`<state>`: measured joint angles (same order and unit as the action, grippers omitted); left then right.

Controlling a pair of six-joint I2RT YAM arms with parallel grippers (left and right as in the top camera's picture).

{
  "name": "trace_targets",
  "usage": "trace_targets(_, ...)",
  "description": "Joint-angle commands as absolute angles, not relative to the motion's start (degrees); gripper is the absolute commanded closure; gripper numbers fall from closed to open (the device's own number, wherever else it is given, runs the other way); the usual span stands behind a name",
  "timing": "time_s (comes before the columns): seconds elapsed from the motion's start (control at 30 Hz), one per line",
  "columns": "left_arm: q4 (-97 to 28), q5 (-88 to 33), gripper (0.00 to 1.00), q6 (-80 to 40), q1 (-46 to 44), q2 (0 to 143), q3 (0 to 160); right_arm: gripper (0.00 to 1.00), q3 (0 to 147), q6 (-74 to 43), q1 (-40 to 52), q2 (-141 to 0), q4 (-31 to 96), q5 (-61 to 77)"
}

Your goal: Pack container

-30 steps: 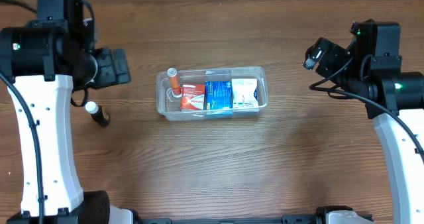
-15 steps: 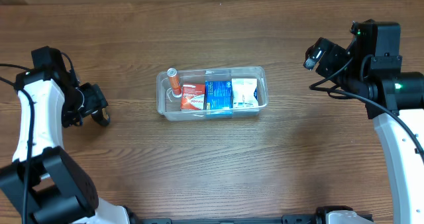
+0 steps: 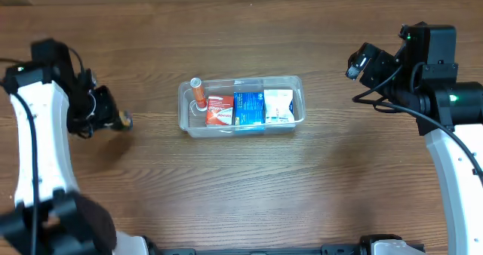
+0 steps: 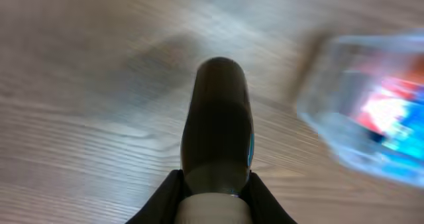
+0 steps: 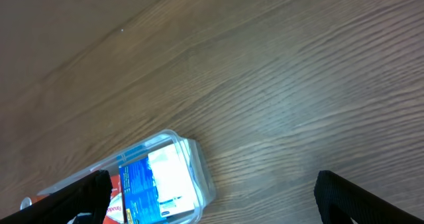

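Note:
The clear container [image 3: 296, 83] sits mid-table holding an orange-capped tube [image 3: 198, 93], a red packet [image 3: 219, 111], a blue packet [image 3: 247, 108] and a white packet [image 3: 278, 104]. Left of it, my left gripper [image 3: 113, 121] is shut on a small dark bottle [image 3: 124, 121]. In the left wrist view the bottle [image 4: 217, 128] juts forward between the jaws, white cap nearest the camera, and the container [image 4: 331, 144] is a blur at right. My right gripper [image 3: 361, 63] hovers open to the right; its view shows the container [image 5: 199, 177] between spread fingers [image 5: 351, 197].
Bare wooden tabletop [image 3: 241, 187] surrounds the container on all sides. The white arm links stand at the left [image 3: 41, 157] and right [image 3: 453, 172] edges.
My left gripper has closed on the dark bottle that lay on the table left of the container and shifted it slightly right. The right arm and the container have not moved.

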<state>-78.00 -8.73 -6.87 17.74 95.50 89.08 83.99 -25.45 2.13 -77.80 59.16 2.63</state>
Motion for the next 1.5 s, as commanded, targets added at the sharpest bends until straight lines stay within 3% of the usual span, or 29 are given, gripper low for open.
trace_targets(0.0, -83.02, -11.49, 0.77, -6.42, 6.96, 84.23, 94.78, 0.0, 84.33, -25.28, 2.13, -77.47, 58.89, 2.66)
trace_targets(0.17, -79.2, -2.5, 0.76, -9.28, -13.96, 82.46, 93.43, 0.0, 84.33, -25.28, 2.13, -77.49, 58.89, 2.66)
trace_targets(0.23, -76.69, 1.43, 0.76, -10.41, -17.98, 85.17, 91.83, 0.0, 84.33, -25.28, 2.13, -77.49, 58.89, 2.66)
trace_targets(0.43, -71.94, 6.13, 0.78, -10.5, -18.61, 97.1, 91.11, 0.0, 84.33, -25.28, 2.13, -77.49, 58.89, 2.66)
trace_targets(0.7, -70.04, 6.59, 0.74, -10.04, -18.28, 107.74, 91.11, 0.0, 84.33, -25.28, 2.13, -77.49, 58.89, 2.66)
trace_targets(0.87, -68.9, 5.93, 0.53, -9.41, -18.24, 110.85, 91.11, 0.0, 84.33, -25.28, 2.13, -77.49, 58.89, 2.66)
trace_targets(0.97, -68.93, 4.6, 0.48, -9.78, -18.13, 110.54, 91.2, 0.0, 84.33, -25.28, 2.13, -77.49, 58.89, 2.66)
trace_targets(1.2, -82.26, 0.99, 0.27, -12.03, -12.93, 97.1, 101.58, 0.0, 84.33, -25.28, 2.13, -77.49, 58.89, 2.66)
trace_targets(1.33, -89.71, 3.42, 0.15, -12.01, 1.04, 84.47, 105.16, 0.0, 84.33, -25.28, 2.13, -77.49, 58.89, 2.66)
trace_targets(1.37, -91.88, 2.28, 0.06, -12.1, 9.8, 80.53, 105.16, 0.0, 84.33, -25.28, 2.13, -77.49, 58.89, 2.66)
trace_targets(1.4, -92.23, 1.06, 0.0, -12.32, 12.47, 79.48, 105.16, 0.0, 84.33, -25.28, 2.13, -77.49, 58.89, 2.66)
trace_targets(1.47, -92.29, -0.01, 0.0, -12.47, 15.97, 78.24, 105.16, 0.0, 84.33, -25.28, 2.13, -77.49, 58.89, 2.66)
